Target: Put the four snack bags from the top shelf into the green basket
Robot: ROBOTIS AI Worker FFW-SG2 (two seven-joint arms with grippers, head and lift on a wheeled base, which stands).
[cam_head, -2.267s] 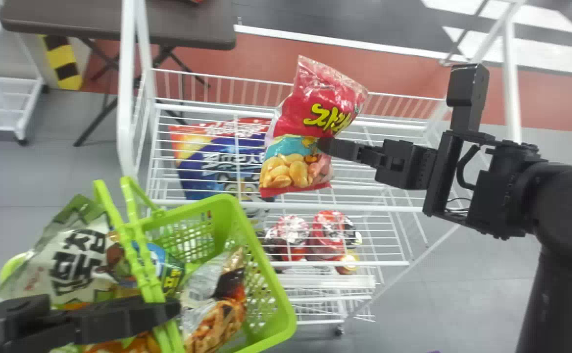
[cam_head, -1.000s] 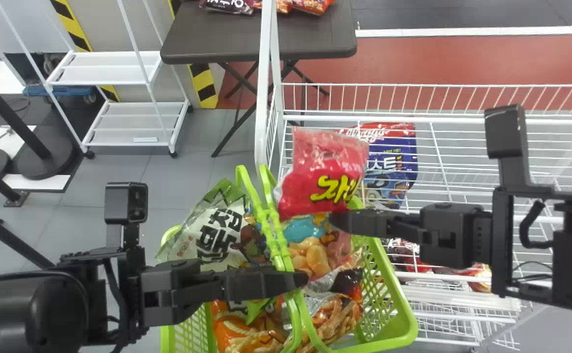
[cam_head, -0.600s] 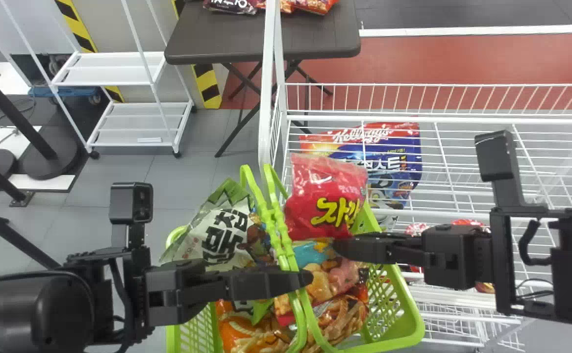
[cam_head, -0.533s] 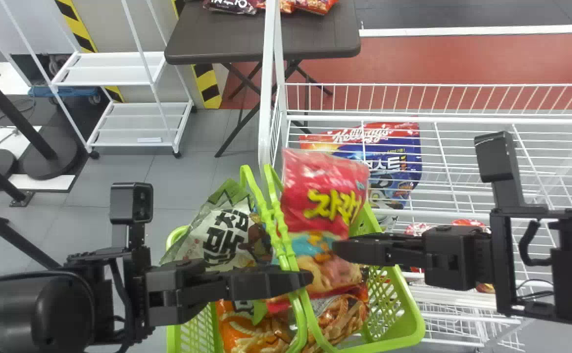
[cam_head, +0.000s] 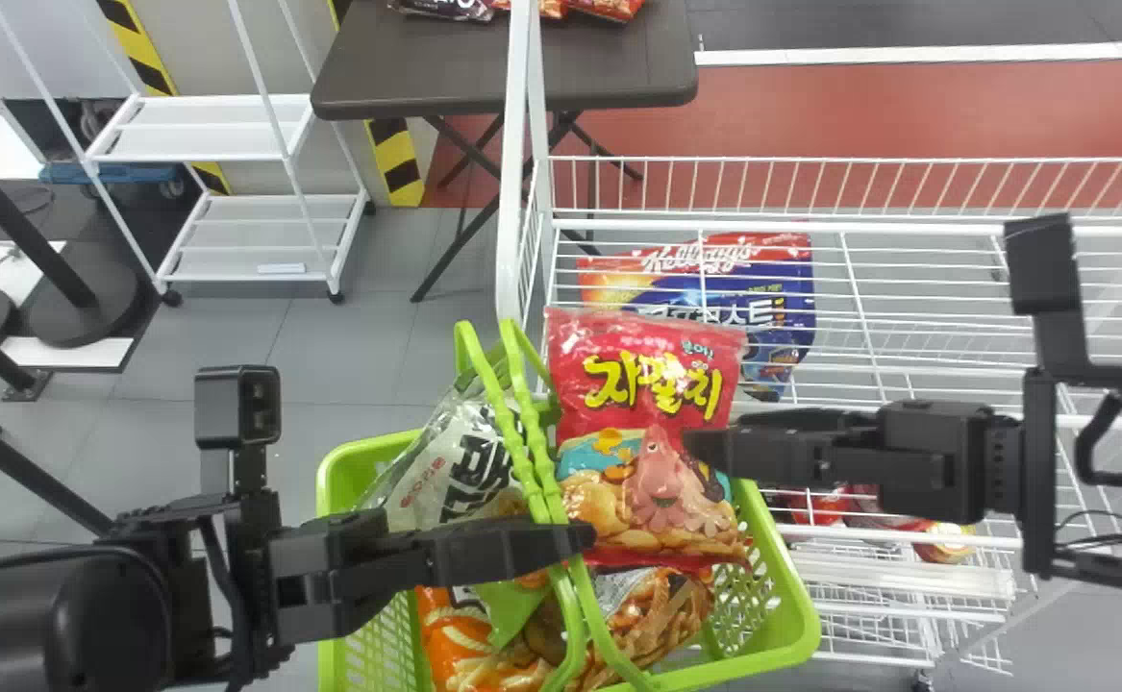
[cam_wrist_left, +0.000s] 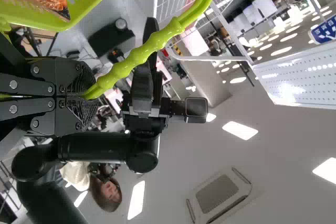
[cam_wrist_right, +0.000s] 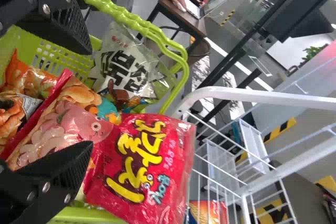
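Red snack bag (cam_head: 652, 380) has flattened atop green basket (cam_head: 793, 581); L fingers (cam_head: 512, 553) grip handles (cam_head: 520, 423), R fingers (cam_wrist_right: 63, 174) open. Prob. final placement; next we withdraw R hand.

The basket (cam_head: 335, 490) is lime green, one snack bag (cam_head: 652, 437) bright red (cheery pink octopus, too), the rack (cam_head: 868, 228) white.

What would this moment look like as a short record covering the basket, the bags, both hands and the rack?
basket: green basket, beside the white wire rack
left hand: left hand shut on the raised handles
right hand: right hand open, by the red bag
red bag: lower part over the basket, top past its rim
already inside: pale bag, orange bag
behind rack wires: blue-and-red bag
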